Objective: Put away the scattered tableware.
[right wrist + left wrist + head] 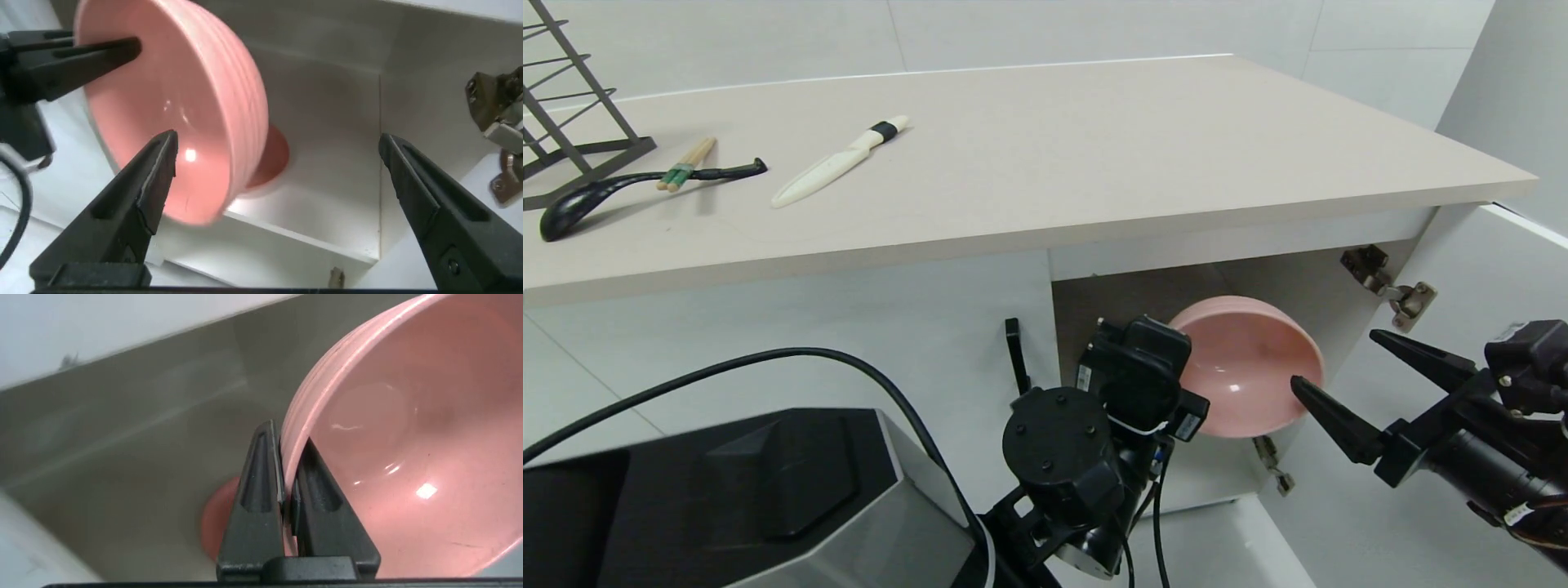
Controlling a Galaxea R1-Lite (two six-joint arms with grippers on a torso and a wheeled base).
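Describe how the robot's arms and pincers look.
Both arms are black. The left pincer has two flat, tapering fingers; behind it sit a round joint cap, thin black cables and white labels. The right pincer has long, pointed fingers.

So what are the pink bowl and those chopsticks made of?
Bowl: probably glazed ceramic, possibly melamine. It is glossy pink, with sharp light glints inside and a ribbed outer wall.
Chopsticks: likely bare wood or bamboo. They are pale tan and matte, with a green band near one end.
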